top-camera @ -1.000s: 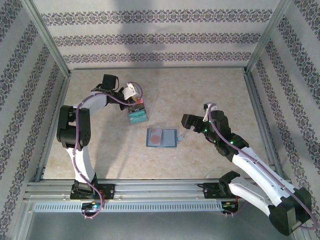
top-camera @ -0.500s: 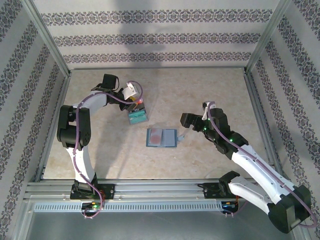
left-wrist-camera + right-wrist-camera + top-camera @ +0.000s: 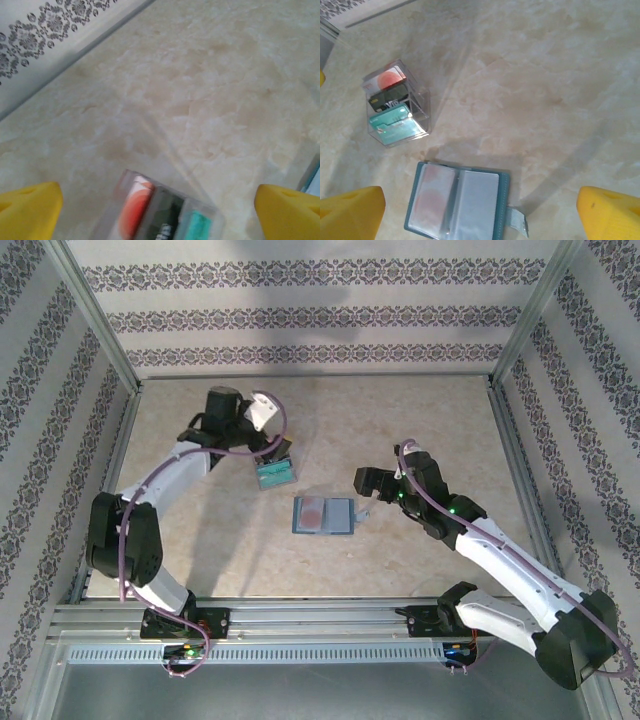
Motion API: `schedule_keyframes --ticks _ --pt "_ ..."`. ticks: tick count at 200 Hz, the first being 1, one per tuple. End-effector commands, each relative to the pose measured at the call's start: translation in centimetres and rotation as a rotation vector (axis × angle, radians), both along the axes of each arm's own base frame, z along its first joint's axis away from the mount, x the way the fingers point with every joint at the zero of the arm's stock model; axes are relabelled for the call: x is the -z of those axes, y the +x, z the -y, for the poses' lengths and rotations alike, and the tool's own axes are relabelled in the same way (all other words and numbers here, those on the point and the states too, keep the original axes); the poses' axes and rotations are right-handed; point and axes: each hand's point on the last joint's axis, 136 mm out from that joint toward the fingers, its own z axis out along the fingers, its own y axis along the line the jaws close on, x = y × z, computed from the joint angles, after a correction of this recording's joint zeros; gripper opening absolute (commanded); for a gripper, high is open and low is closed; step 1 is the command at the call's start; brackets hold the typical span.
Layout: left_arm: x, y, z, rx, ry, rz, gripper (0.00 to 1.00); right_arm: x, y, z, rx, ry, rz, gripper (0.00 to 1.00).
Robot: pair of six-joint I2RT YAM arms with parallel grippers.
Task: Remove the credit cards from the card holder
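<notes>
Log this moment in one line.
left tool: open over card box | right tool: open near wallet | wallet: open, red-dot card inside

place: probably lab test cell | cue: aluminium frame (image 3: 300,616), wallpapered walls (image 3: 320,315)

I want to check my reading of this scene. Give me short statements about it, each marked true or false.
1. The card holder lies open on the table. True.
2. Both grippers are shut. False: the left gripper and the right gripper are open.
3. A clear box holds several cards. True.
4. The card holder lies inside the box. False: it lies beside it, apart.
5. The holder's pockets are all empty. False: a red-circle card shows in one pocket.
</notes>
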Motion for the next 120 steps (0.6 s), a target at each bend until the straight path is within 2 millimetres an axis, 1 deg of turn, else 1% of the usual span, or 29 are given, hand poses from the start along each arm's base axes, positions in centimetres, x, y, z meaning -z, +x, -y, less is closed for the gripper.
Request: schedule_keyframes --ticks 1,19,30,55,69,88,106,120 --pt "0.0 0.0 0.0 -0.208 -0.037 -0.01 0.99 0.0 0.0 0.9 0.051 -0.034 -0.015 0.98" --pt "0.9 -1.6 0.9 -0.282 -0.062 -0.059 0.99 0.5 -0.3 1.6 0.079 -0.058 -0.028 0.98" --pt "1.6 -3.0 1.7 -0.291 -0.075 -0.1 0.99 0.8 -0.5 2.0 0.092 -0.069 -0.038 0.98" --pt "3.2 -5.9 2.3 -0.37 -0.117 -0.184 0.99 1.7 -1.1 1.9 0.08 -0.128 -0.067 0.85" --pt "4.2 -7.2 1.5 -0.452 -0.167 -0.234 0.99 2.1 -1.4 1.3 0.063 -0.182 -0.083 0.82" --pt "5.6 -8.8 -0.4 -0.58 -0.241 -0.287 0.99 2.8 -1.8 -0.3 0.026 -0.255 -0.105 0.77" --pt "6.3 -9.8 -2.6 -0.687 -0.261 -0.275 0.99 3.7 -2.0 -2.7 -0.03 -0.3 -0.136 0.72" --pt "6.5 -10.3 -4.4 -0.758 -0.247 -0.242 0.99 4.5 -2.1 -4.4 -0.06 -0.336 -0.17 0.68"
